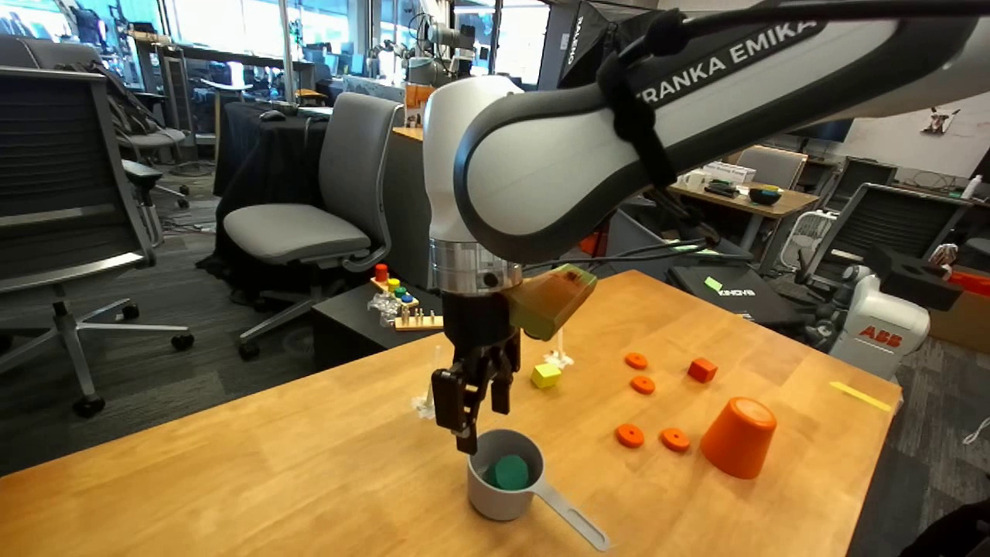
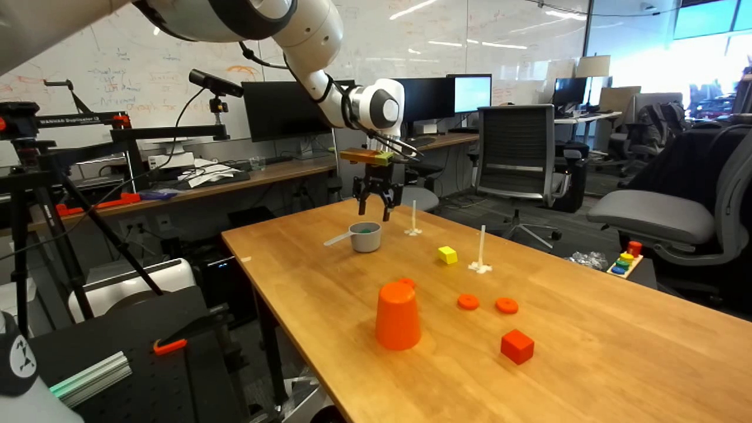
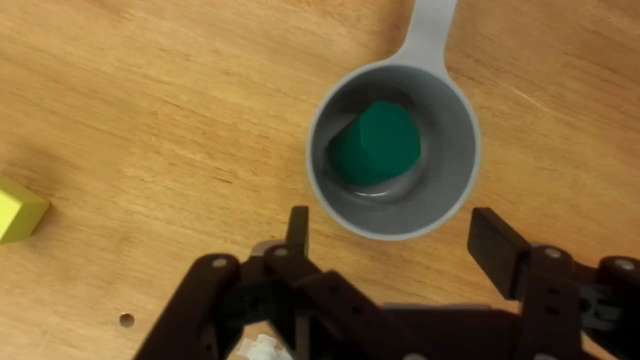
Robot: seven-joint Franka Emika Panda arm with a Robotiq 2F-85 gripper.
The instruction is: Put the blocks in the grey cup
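Observation:
The grey cup stands upright on the table, its handle pointing away from my gripper; it also shows in an exterior view and the wrist view. A green block lies inside it. A yellow block sits on the table, also at the left edge of the wrist view. A red block lies farther off, and in an exterior view it is nearest the camera. My gripper is open and empty, above and beside the cup's rim, its fingers spread in the wrist view.
An upturned orange cup and several flat orange discs lie on the table. Two thin upright sticks stand on white bases near the yellow block. A yellow tape strip lies by the table's edge.

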